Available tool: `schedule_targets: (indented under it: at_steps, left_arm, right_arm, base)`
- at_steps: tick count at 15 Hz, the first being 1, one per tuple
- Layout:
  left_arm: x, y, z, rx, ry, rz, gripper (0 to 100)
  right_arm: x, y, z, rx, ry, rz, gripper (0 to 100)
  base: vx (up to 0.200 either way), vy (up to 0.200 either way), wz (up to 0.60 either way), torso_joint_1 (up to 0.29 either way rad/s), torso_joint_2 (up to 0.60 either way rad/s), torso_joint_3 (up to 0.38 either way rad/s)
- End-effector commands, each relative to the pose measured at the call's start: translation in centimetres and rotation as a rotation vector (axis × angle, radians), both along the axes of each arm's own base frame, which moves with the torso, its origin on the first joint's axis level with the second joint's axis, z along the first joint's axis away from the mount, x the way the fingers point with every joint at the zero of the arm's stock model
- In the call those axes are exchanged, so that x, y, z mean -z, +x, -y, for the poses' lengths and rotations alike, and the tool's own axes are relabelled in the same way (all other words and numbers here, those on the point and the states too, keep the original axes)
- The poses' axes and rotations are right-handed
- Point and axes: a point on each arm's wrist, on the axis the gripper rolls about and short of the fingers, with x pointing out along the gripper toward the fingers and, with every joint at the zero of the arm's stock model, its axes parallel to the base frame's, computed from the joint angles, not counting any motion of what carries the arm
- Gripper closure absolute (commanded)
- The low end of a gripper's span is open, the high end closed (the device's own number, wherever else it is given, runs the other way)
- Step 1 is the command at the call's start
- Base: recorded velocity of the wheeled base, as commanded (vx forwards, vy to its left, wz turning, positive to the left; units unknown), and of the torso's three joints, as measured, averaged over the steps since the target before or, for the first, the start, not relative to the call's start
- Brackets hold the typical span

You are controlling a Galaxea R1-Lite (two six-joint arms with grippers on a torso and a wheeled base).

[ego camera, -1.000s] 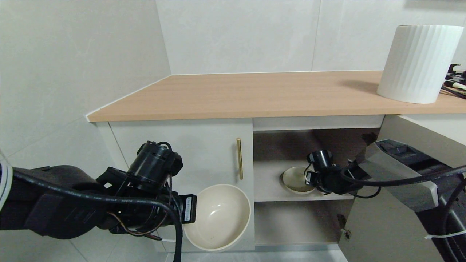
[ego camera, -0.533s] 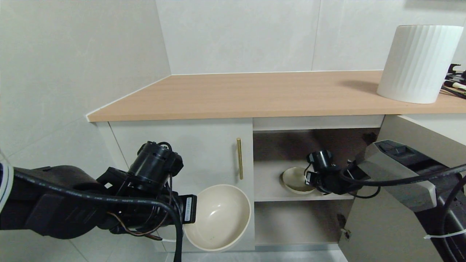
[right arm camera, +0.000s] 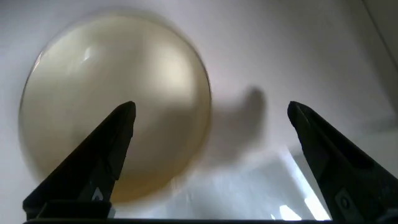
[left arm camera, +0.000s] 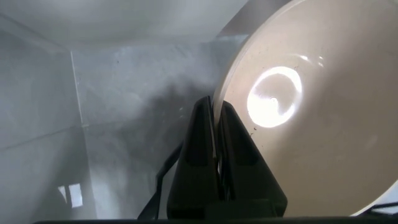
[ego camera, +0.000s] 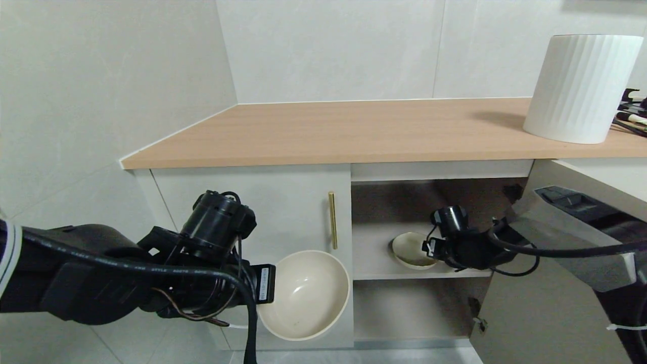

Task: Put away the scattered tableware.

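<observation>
A cream bowl (ego camera: pixel 304 294) hangs tilted on its side in front of the closed left cabinet door, and my left gripper (ego camera: pixel 263 290) is shut on its rim. The left wrist view has both fingers (left arm camera: pixel 205 146) pinching the bowl's rim (left arm camera: pixel 311 118). A second cream bowl (ego camera: pixel 410 249) sits on the middle shelf (ego camera: pixel 374 258) of the open right cabinet. My right gripper (ego camera: pixel 433 248) is inside the cabinet just beside that bowl, open. In the right wrist view the bowl (right arm camera: pixel 115 106) lies beyond the spread fingers (right arm camera: pixel 109 146), apart from them.
The wooden countertop (ego camera: pixel 354 131) carries a tall white ribbed container (ego camera: pixel 581 88) at the right. The left cabinet door has a brass handle (ego camera: pixel 332 220). The right door (ego camera: pixel 571 212) stands swung open. A lower shelf space (ego camera: pixel 409 308) lies beneath the bowl.
My left gripper with its bowl has shifted slightly up and right. The right arm has drawn back a little from the shelved bowl, its elbow moving right.
</observation>
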Motion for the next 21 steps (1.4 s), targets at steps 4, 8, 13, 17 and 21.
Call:
schedule_targets:
  at_steps: [4,8,13,17,21]
  left_arm:
    - [0.6,1.1,0.9,0.010,0.010,-0.012,100]
    - [3.3,1.1,2.9,0.045,0.088,-0.067,100]
    - [4.3,0.9,4.1,0.060,0.122,-0.079,100]
    - [3.9,0.0,5.0,0.066,0.108,-0.066,100]
    - [2.0,-1.1,5.1,0.090,0.074,-0.018,100]
  right_arm:
    - [-10.9,-11.4,-3.8,-0.391,0.077,0.020,0]
    - [-15.4,-16.6,-5.4,-0.541,0.111,-0.009,0]
    - [-16.8,-20.6,-6.5,-0.753,0.210,-0.097,0]
    - [-16.4,-22.3,-7.7,-0.819,0.201,-0.120,0]
    - [-14.4,-22.0,-9.4,-0.804,0.187,-0.178,0]
  base:
    - [0.000,0.000,0.00,0.000,0.00,0.000]
    - [0.000,0.000,0.00,0.000,0.00,0.000]
    - [0.000,0.000,0.00,0.000,0.00,0.000]
    - [0.000,0.000,0.00,0.000,0.00,0.000]
    - [0.000,0.000,0.00,0.000,0.00,0.000]
